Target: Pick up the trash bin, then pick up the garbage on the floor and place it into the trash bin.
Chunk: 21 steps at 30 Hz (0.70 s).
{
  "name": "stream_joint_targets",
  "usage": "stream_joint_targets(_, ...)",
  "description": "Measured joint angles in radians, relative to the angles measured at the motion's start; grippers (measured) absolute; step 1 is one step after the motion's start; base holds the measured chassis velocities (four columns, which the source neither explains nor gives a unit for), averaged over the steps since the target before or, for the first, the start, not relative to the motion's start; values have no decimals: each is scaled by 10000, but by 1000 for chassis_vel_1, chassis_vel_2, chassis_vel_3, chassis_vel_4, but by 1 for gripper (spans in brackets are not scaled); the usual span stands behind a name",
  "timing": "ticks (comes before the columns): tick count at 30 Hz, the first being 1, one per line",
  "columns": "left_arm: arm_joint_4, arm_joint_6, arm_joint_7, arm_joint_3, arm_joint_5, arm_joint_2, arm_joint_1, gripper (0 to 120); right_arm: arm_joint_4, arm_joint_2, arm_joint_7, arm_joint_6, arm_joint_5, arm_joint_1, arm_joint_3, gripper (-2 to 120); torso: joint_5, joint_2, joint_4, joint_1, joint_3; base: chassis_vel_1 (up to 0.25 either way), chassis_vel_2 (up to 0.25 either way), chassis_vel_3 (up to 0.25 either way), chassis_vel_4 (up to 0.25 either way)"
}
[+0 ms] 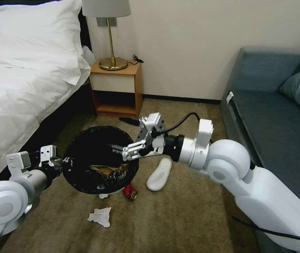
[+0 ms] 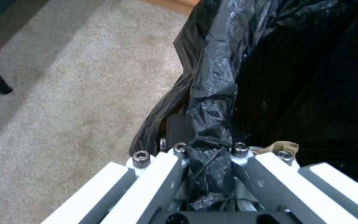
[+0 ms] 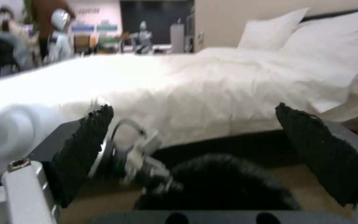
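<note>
My left gripper (image 1: 62,162) is clamped on the bagged rim of the trash bin (image 1: 86,147), holding it above the carpet. My right gripper (image 1: 120,149) hovers over the bin's mouth, jaws spread wide and empty.

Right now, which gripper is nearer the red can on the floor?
Right. The right gripper, open, hangs over the trash bin. The left gripper clamps the bin's left rim.

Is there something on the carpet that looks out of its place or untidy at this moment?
Yes. A crumpled white tissue, a red can and one flat white slipper lie loose on the carpet beside the round bin lined with a black plastic bag, whose rim the left gripper grips.
</note>
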Motion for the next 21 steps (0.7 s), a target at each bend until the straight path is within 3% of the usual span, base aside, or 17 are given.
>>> stream_joint_targets(6, 159, 0, 3, -114, 29, -57, -58, 2, -195, -145, 935, -52, 808, -417, 1172, 100, -1, 0, 1, 0, 0, 0, 0, 0, 0)
stream_joint_targets(11, 219, 0, -24, -237, 7, -52, -119, 2, -588, -427, 914, -10, 658, -1225, 1922, 100, 3, 0, -1, 0, 0, 0, 0, 0, 0)
stream_joint_targets(15, 224, 0, -97, -366, -15, -7, -182, 2, -1233, -758, 363, 152, 223, -2350, 2465, 100, 3, 0, -3, 1, 0, 0, 0, 0, 0)
stream_joint_targets(17, 216, 0, -192, -463, -39, -28, -228, 2, -1978, -893, -396, 579, -319, -3148, 2521, 100, 1, 0, -2, 0, 0, 0, 0, 0, 0)
stream_joint_targets(21, 195, 0, -225, -547, -76, -24, -240, 2, -2591, -905, -1095, 793, -845, -3470, 2496, 100, 2, 0, -1, 0, 0, 0, 0, 0, 0)
